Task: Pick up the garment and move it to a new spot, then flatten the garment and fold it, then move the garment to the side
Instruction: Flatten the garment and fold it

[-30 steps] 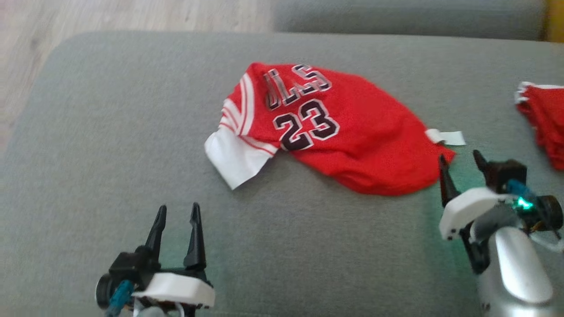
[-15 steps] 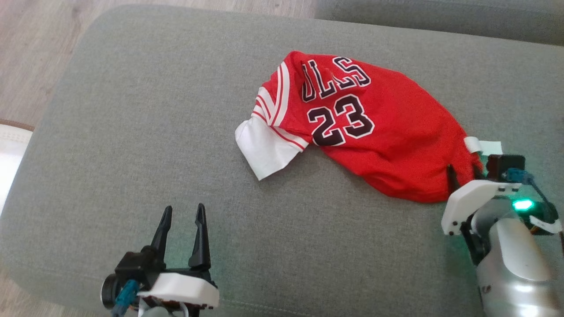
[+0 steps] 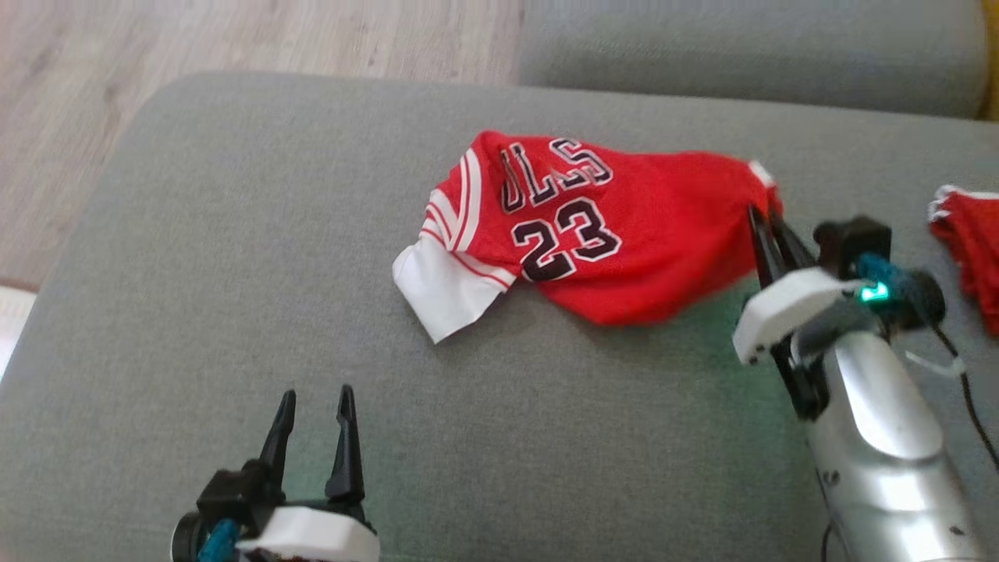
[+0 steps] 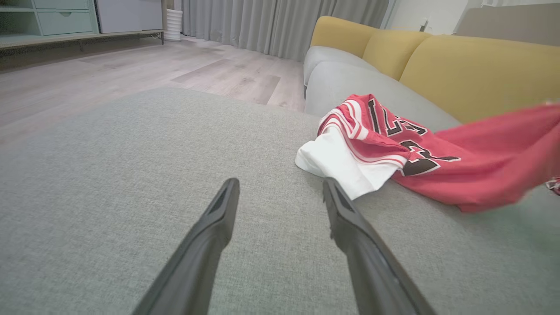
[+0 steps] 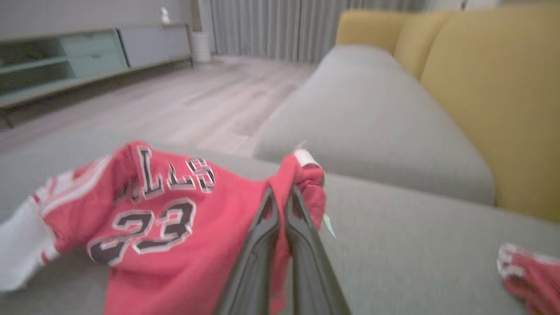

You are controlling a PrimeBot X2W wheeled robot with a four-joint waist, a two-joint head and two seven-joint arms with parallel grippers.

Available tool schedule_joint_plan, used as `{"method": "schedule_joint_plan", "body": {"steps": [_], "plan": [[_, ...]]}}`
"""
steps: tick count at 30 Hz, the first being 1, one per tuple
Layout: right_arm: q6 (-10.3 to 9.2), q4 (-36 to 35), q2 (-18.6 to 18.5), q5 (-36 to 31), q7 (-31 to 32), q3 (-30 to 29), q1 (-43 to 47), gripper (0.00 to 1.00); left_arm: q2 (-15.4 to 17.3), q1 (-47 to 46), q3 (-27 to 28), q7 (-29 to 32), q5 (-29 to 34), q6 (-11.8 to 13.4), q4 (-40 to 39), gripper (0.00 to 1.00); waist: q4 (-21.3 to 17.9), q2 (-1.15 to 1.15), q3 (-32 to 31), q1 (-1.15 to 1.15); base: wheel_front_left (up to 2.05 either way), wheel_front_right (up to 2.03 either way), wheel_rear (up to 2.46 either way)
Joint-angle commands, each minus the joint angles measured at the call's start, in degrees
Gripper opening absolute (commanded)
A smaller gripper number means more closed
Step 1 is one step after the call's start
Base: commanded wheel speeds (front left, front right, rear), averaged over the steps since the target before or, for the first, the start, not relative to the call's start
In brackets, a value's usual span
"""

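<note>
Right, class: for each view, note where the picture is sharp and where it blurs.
Head view: jersey smeared beside the right hand, green glow on the sofa. Left wrist view: left hand crisp, jersey's raised end blurred. Right wrist view: soft throughout.

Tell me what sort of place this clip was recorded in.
Most likely a home living room. The red jersey lies on a grey upholstered sofa seat with yellow back cushions, and beyond it are a pale wood floor, long grey curtains and a low cabinet.
</note>
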Motion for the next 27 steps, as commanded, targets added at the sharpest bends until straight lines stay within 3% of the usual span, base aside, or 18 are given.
{"method": "schedule_joint_plan", "body": {"steps": [1, 5, 13, 17, 21, 27], "plan": [[0.21, -5.24, -0.77, 1.23, -0.87, 3.45, -2.92, 0.0, 0.08, -0.5, 2.39, -0.7, 0.61, -0.11, -1.24, 1.0, -1.58, 0.0, -2.55, 0.0, 0.0, 0.0, 0.0], [0.21, -12.61, -1.89, 3.28, 0.04, 7.01, -2.84, 0.0, 0.22, 0.48, 2.63, -0.7, 0.5, 0.07, -1.29, 1.0, -2.4, 0.0, -4.67, 0.0, 0.0, 0.0, 0.0], [0.21, -35.75, -5.27, 7.8, 6.79, 12.0, -1.11, 0.0, 0.54, 2.17, 3.59, -0.7, 0.04, 0.59, -2.46, 1.0, -3.12, 0.0, -6.75, 0.0, 0.0, 0.0, 0.0], [0.21, -41.24, -7.13, 8.33, 10.79, 11.95, -2.16, 0.0, 0.51, 2.27, 3.72, -0.7, -0.01, 0.54, -2.96, 1.0, -2.36, 0.0, -6.24, 0.0, 0.0, 0.0, 0.0], [0.21, -39.61, -8.72, 7.92, 13.38, 9.63, -5.31, 0.0, 0.2, 1.95, 3.36, -0.7, 0.13, 0.24, -3.05, 1.0, -0.76, 0.0, -4.93, 0.0, 0.0, 0.0, 0.0], [0.21, -25.29, -12.38, 5.46, 15.42, 4.59, -10.26, 0.0, -0.93, -0.59, 1.66, -0.7, 0.96, -0.82, -2.92, 1.0, 3.65, 0.0, -0.16, 0.0, 0.0, 0.0, 0.0]]}}
